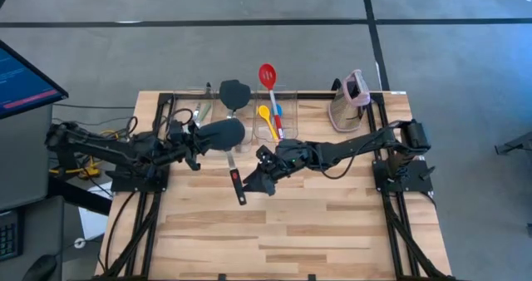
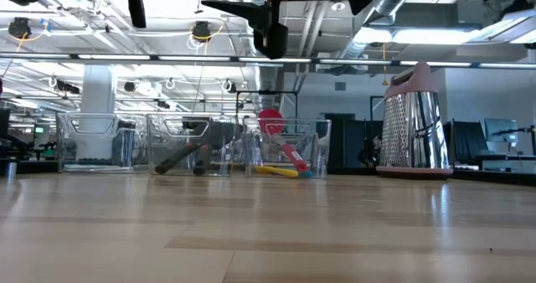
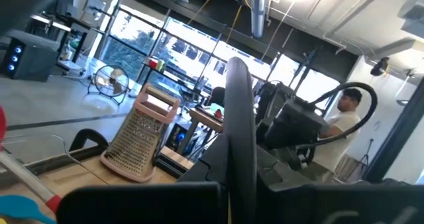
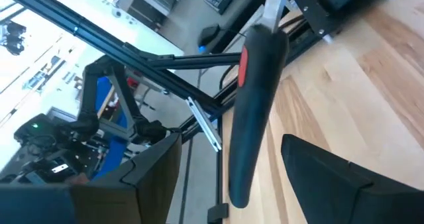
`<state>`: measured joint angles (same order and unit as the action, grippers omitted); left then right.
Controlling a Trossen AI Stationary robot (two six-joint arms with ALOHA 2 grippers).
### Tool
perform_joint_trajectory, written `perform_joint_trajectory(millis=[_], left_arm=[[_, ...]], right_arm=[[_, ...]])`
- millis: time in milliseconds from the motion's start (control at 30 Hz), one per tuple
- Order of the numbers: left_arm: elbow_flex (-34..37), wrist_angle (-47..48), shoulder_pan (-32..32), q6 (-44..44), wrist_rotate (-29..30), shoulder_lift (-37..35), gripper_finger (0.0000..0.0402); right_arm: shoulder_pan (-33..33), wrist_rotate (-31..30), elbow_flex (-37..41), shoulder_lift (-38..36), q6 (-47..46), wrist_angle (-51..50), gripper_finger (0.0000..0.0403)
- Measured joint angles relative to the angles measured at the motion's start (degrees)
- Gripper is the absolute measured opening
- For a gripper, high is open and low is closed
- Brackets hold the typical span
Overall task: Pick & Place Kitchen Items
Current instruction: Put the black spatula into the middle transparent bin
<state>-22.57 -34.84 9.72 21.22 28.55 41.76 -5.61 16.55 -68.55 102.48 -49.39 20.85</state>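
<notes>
A dark grey spatula is lifted above the table; its broad head (image 1: 223,132) points toward the far left and its black-red handle (image 1: 238,184) toward the near edge. My left gripper (image 1: 199,138) is shut on the head. My right gripper (image 1: 252,179) is open, and its fingers stand on either side of the handle's free end (image 4: 255,105) with a gap on each side. A second spatula (image 1: 234,94) sticks out of the middle bin. A red slotted spoon (image 1: 267,75) and yellow and blue spoons (image 1: 268,115) lie in the right bin. Thin silvery-green tools (image 1: 202,110) lie in the left bin. My left gripper pinches the spatula's head between its two fingers at the head's left edge (image 3: 238,118), coming level from the table's left side. The head is on edge, broad faces to the sides. The spatula is lifted clear of the table, its handle reaching toward the near edge.
Three clear plastic bins (image 2: 193,141) stand in a row at the table's far edge. A beige grater with a pink top (image 1: 349,102) stands upright at the far right. Bare wood (image 1: 291,231) fills the near half of the table. A person (image 3: 344,118) sits beyond the table.
</notes>
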Motion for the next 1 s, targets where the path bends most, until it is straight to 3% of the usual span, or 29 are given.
perform_joint_trajectory(millis=[367, 767, 1000], left_arm=[[0.0, -1.0, -3.0, 0.1, -2.9, 0.1, 0.0001], [0.0, -12.7, -4.4, 0.7, -6.3, 9.1, 0.0001], [0.0, -16.0, -4.6, 0.5, -6.4, 9.7, 0.0001]], right_arm=[[0.2, -0.1, -0.1, 0.0, 1.5, 1.9, 0.0255], [0.7, -1.3, 0.0, 0.0, 4.3, 2.4, 0.0254], [0.6, -1.3, -0.1, 0.0, 4.3, 2.1, 0.0203]])
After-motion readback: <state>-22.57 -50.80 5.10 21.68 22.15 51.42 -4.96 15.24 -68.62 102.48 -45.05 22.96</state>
